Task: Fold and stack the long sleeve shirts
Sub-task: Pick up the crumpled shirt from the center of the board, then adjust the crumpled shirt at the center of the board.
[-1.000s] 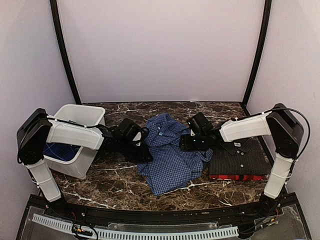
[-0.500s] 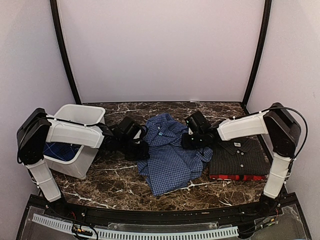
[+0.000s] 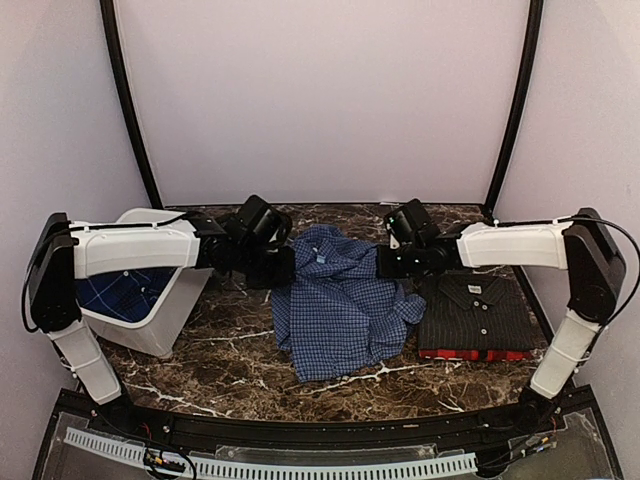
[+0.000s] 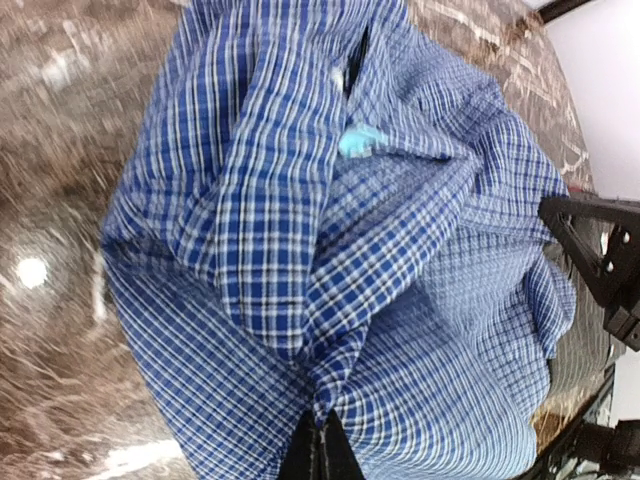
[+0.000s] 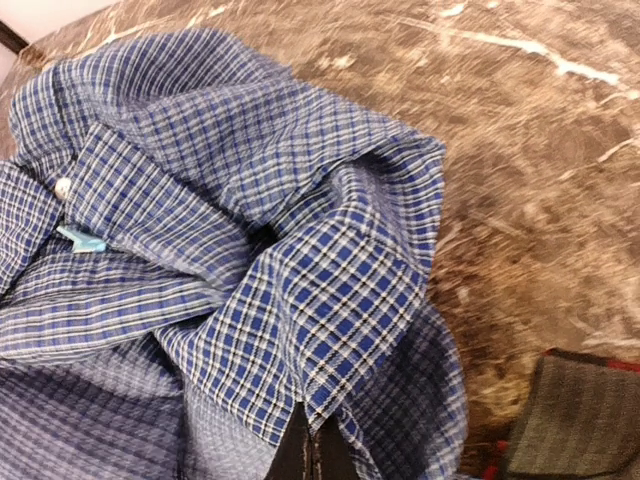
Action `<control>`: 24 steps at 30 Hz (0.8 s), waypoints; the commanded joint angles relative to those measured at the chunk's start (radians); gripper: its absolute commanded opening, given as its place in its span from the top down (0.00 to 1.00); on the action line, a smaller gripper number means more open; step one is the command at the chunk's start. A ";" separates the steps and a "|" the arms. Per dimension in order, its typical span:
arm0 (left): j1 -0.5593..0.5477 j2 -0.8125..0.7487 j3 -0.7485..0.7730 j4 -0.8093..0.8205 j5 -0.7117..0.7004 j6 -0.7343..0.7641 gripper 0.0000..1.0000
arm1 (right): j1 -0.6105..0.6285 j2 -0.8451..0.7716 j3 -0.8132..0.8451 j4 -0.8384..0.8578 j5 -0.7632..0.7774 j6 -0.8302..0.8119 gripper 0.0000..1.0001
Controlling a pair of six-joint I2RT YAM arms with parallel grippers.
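A blue-and-white checked long sleeve shirt (image 3: 335,310) lies crumpled at the table's middle, its far edge lifted. My left gripper (image 3: 283,272) is shut on the shirt's left upper edge, the cloth (image 4: 300,250) pinched between the closed fingers (image 4: 320,428). My right gripper (image 3: 384,262) is shut on the right upper edge, a hemmed fold (image 5: 340,300) running into its jaws (image 5: 312,432). A folded black pinstriped shirt (image 3: 478,310) rests on a folded red-and-black plaid shirt (image 3: 470,354) at the right.
A white plastic bin (image 3: 150,330) stands at the left with dark blue checked cloth (image 3: 112,292) inside. The marble table (image 3: 230,370) ends in a black rail at the front. The stack's corner (image 5: 580,420) shows in the right wrist view.
Both grippers closed on the blue checked shirt's upper edges, then moved up and toward the back wall, pulling that edge up and spreading the cloth.
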 commanded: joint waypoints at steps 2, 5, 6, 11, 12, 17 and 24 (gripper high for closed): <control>0.108 -0.042 0.157 -0.172 -0.123 0.101 1.00 | -0.088 -0.053 0.061 -0.047 0.068 -0.053 1.00; 0.191 -0.031 0.232 -0.180 -0.101 0.167 1.00 | -0.138 -0.034 0.107 -0.062 0.097 -0.078 1.00; 0.227 -0.025 0.270 -0.181 -0.097 0.197 1.00 | -0.154 -0.023 0.121 -0.062 0.108 -0.087 1.00; 0.341 0.078 0.418 -0.173 -0.071 0.303 1.00 | -0.229 0.056 0.249 -0.084 0.124 -0.116 1.00; 0.372 0.097 0.473 -0.177 -0.073 0.310 1.00 | -0.236 0.076 0.282 -0.092 0.131 -0.125 1.00; 0.481 0.226 0.614 -0.172 -0.055 0.342 1.00 | -0.274 0.234 0.472 -0.164 0.176 -0.161 1.00; 0.556 0.392 0.772 -0.140 -0.044 0.343 1.00 | -0.332 0.448 0.775 -0.289 0.242 -0.207 1.00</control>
